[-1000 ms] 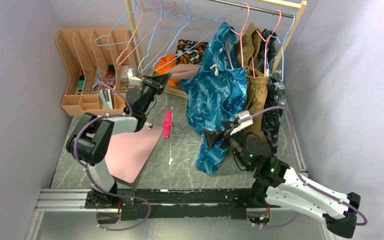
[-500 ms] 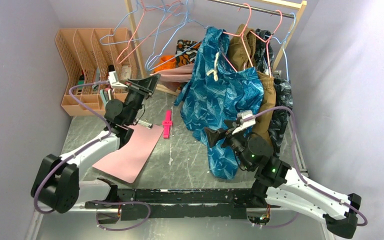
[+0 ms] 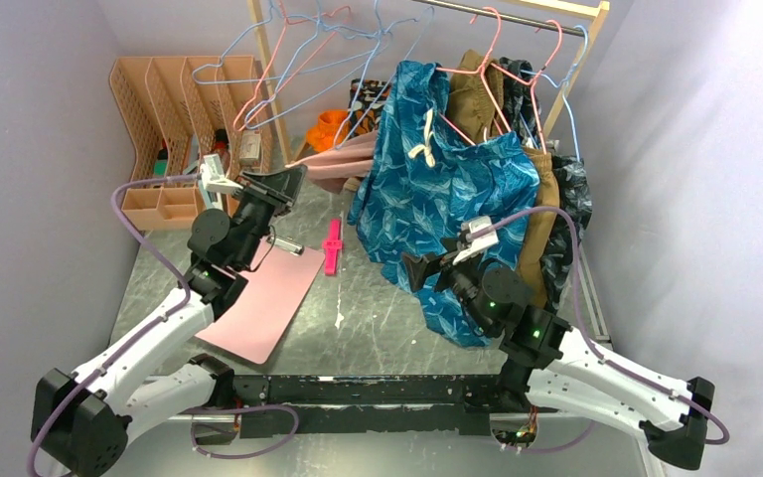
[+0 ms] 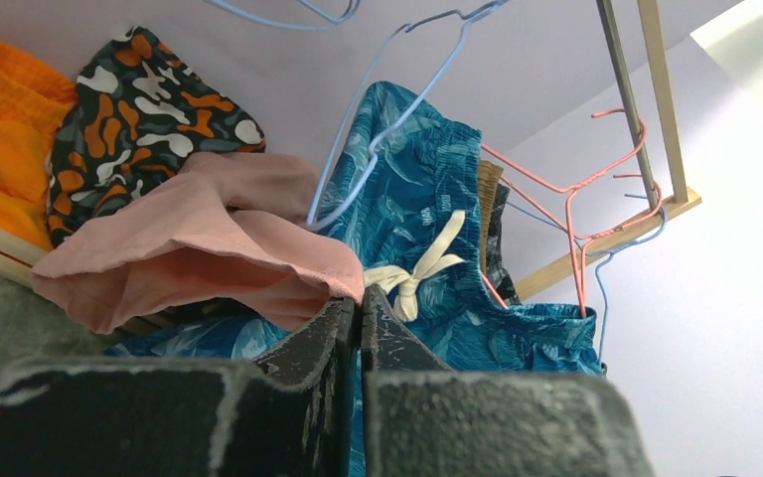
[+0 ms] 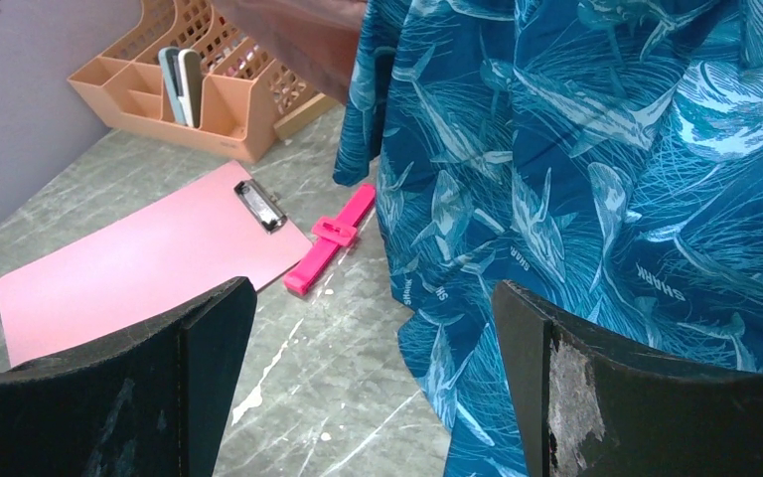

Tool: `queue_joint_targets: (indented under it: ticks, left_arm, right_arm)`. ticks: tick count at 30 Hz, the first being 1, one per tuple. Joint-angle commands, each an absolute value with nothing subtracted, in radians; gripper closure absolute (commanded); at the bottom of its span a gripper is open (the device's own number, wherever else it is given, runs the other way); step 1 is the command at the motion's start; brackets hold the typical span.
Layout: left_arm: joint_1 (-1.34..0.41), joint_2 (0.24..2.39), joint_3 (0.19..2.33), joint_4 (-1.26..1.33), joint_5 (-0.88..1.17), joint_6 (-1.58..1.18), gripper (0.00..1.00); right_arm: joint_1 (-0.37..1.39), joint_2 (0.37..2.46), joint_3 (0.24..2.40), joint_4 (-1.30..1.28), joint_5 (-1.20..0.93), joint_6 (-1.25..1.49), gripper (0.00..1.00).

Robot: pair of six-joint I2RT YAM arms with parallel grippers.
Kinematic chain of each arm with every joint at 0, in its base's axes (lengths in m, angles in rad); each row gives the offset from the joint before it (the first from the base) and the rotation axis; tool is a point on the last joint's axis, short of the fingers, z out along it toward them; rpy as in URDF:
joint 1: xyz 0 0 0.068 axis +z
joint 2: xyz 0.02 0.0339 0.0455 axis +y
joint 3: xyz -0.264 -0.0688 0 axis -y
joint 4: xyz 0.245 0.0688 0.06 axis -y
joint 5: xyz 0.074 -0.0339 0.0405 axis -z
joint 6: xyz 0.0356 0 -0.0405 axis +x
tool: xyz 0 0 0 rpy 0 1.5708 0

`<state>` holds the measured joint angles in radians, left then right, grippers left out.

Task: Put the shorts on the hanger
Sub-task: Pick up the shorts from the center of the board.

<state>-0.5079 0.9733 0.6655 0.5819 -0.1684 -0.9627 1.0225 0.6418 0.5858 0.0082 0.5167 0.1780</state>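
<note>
Shorts point(image 3: 343, 156), right end hidden behind blue patterned garment point(image 3: 437, 199)

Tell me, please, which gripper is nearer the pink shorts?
Left. The left gripper is shut on an edge of the shorts; the right gripper is open before the blue garment, apart from them.

On the grey marbled table point(image 3: 378, 308) lie a pink clipboard point(image 3: 258, 303), a magenta clip point(image 3: 332, 245) — and a peach organizer point(image 3: 154, 99).
</note>
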Motion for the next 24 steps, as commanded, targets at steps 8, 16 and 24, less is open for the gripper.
queue_joint_targets:
  ticks: [8, 16, 24]
  left_arm:
    - [-0.531, 0.890, 0.898, 0.490, -0.210, -0.856, 0.93]
    - [-0.541, 0.934, 1.043, 0.499, -0.158, -0.848, 0.93]
    - [-0.543, 0.936, 1.209, 0.481, -0.136, -0.792, 0.93]
  right_arm:
    - [1.031, 0.671, 0.650, 0.047, 0.533, 0.193, 0.06]
    - [1.030, 0.751, 0.734, 0.063, 0.571, 0.251, 0.05]
    - [1.030, 0.756, 0.790, 0.056, 0.557, 0.233, 0.04]
